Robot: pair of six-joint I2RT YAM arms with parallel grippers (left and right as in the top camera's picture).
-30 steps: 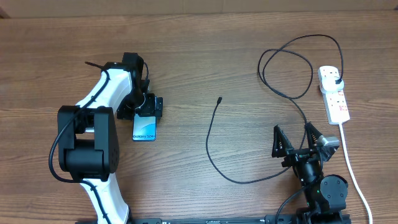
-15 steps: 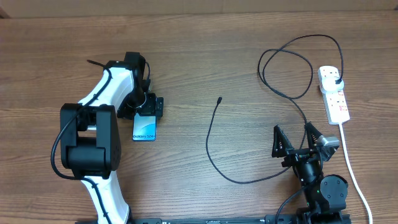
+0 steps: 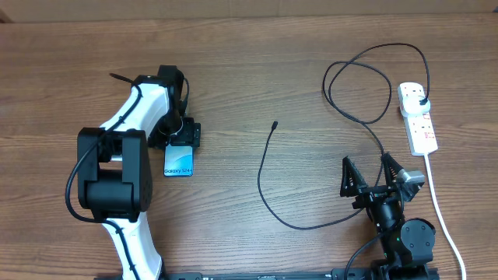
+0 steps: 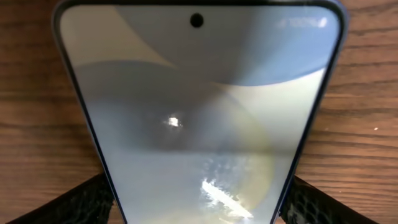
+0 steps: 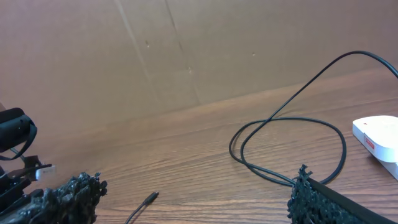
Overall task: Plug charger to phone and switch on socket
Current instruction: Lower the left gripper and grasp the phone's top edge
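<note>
The phone (image 3: pixel 178 161) lies flat on the wooden table at the left, its light blue screen up; it fills the left wrist view (image 4: pixel 199 112). My left gripper (image 3: pixel 185 134) is over the phone's far end, its two fingers against the phone's side edges (image 4: pixel 196 208). The charger, a thin black cable (image 3: pixel 260 175), lies loose with its connector tip (image 3: pixel 275 124) free on the table mid-way; the tip also shows in the right wrist view (image 5: pixel 151 197). Its white plug (image 3: pixel 421 100) sits in the white socket (image 3: pixel 418 118). My right gripper (image 3: pixel 373 177) is open and empty near the front edge (image 5: pixel 193 205).
The cable makes loops (image 3: pixel 358 85) left of the socket. The socket's white cord (image 3: pixel 440 206) runs toward the front right edge. A brown cardboard wall (image 5: pixel 186 56) stands behind the table.
The phone and my left gripper have shifted slightly to the left. The right arm and the cable have not moved.
</note>
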